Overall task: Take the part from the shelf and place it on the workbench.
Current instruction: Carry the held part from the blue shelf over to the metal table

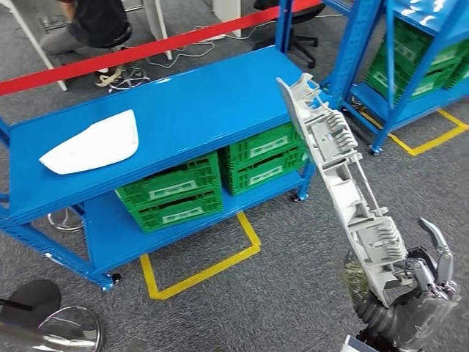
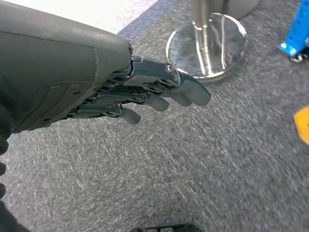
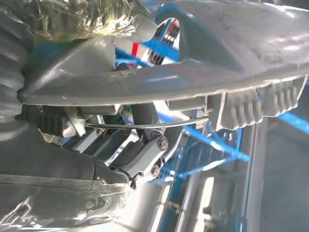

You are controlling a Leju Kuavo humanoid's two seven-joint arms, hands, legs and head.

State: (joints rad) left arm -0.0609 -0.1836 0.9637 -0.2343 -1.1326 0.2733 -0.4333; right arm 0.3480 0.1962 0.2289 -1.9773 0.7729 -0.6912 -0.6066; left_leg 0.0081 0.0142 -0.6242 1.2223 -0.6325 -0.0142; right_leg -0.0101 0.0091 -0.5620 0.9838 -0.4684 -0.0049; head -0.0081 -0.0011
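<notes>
While the part is carried: the right hand (image 1: 412, 293) grips the long grey part (image 1: 346, 183) at its near end.
Part's long axis: slants up and forward-left from the fingers (image 1: 437, 238), far tip over the tabletop (image 1: 221, 95) corner.
Where it goes: tabletop lies ahead-left; a white panel (image 1: 94, 143) rests there.
Nearer hand: the right.
Left hand (image 2: 146, 94): fingers straight, close together, holding nothing, above carpet.
</notes>
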